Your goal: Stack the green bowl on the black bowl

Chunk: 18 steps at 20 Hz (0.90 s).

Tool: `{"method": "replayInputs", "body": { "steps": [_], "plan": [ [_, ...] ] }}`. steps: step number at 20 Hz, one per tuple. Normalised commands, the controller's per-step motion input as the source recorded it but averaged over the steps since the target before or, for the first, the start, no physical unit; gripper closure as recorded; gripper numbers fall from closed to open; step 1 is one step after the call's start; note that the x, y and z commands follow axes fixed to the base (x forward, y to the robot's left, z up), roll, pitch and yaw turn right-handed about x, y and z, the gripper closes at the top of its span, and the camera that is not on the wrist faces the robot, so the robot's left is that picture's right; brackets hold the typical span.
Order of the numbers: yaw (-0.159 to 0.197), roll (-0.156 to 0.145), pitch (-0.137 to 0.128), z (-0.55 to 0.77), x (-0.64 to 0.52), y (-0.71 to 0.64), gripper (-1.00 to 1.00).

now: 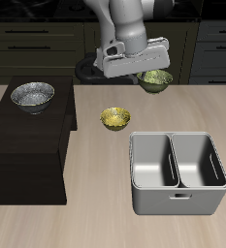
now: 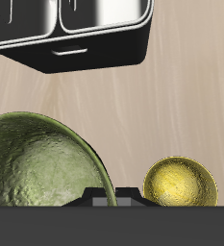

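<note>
The green bowl [image 1: 155, 80], olive and glossy with a mottled inside, is seen near the table's back edge, under the gripper [image 1: 134, 70]. The jaws are clamped on its rim. A rim grasp could slip during carrying toward the black bowl [image 1: 32, 96], set on the dark cabinet [image 1: 27, 155]; the yellow bowl [image 1: 114, 118] could be knocked.

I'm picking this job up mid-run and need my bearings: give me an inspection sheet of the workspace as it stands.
Surface: pale wood table.
Job's things: green bowl far back, beneath the tool; black bowl on a dark cabinet.
Clutter: yellow bowl mid-table; grey two-compartment bin near the front edge.
Grippers: tool at the green bowl; jaws clamped on its rim.
Cables: nothing seen.
Surroundings: dark drawer fronts behind the table.
</note>
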Motion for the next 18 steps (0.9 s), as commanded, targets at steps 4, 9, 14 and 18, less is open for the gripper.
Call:
{"method": "replayInputs", "body": {
  "steps": [4, 9, 14, 18],
  "plan": [
    [0.047, 0.011, -0.023, 0.48, 0.09, -0.34, 1.0],
    [-0.032, -0.011, -0.013, 0.46, 0.03, -0.33, 1.0],
    [-0.012, 0.004, 0.03, 0.36, 0.16, -0.42, 1.0],
    [0.009, 0.012, 0.029, 0.23, 0.23, -0.38, 1.0]
  ]
}}
